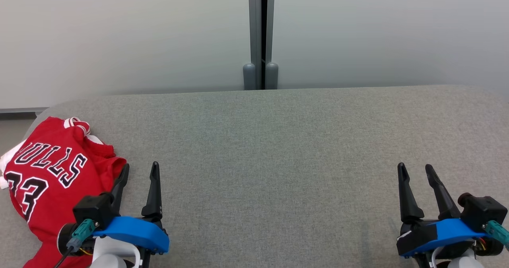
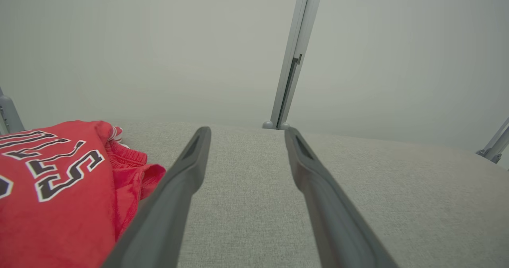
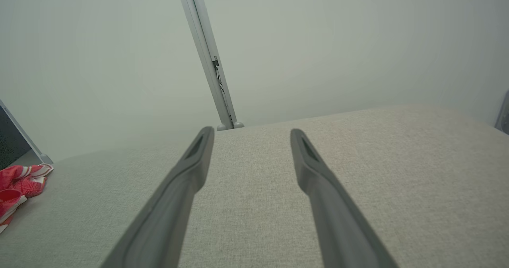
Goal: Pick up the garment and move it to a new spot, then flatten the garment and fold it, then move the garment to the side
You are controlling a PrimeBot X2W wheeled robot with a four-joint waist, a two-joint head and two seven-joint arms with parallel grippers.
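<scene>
The garment (image 1: pixel 51 176) is a red basketball jersey with black and white lettering, lying crumpled at the left end of the grey table (image 1: pixel 278 140). My left gripper (image 1: pixel 140 169) stands open just to the right of the jersey, its left finger beside the cloth's edge, nothing between its fingers. In the left wrist view the jersey (image 2: pixel 59 196) lies left of the open left gripper (image 2: pixel 246 134). My right gripper (image 1: pixel 415 169) is open at the lower right, over bare table. The right wrist view has the jersey (image 3: pixel 18 184) far to the left of the open right gripper (image 3: pixel 251 134).
A pale wall stands behind the table, with a grey vertical post (image 1: pixel 261 33) at its middle. The table's rounded far-left corner (image 1: pixel 47 111) lies just beyond the jersey, with floor past it.
</scene>
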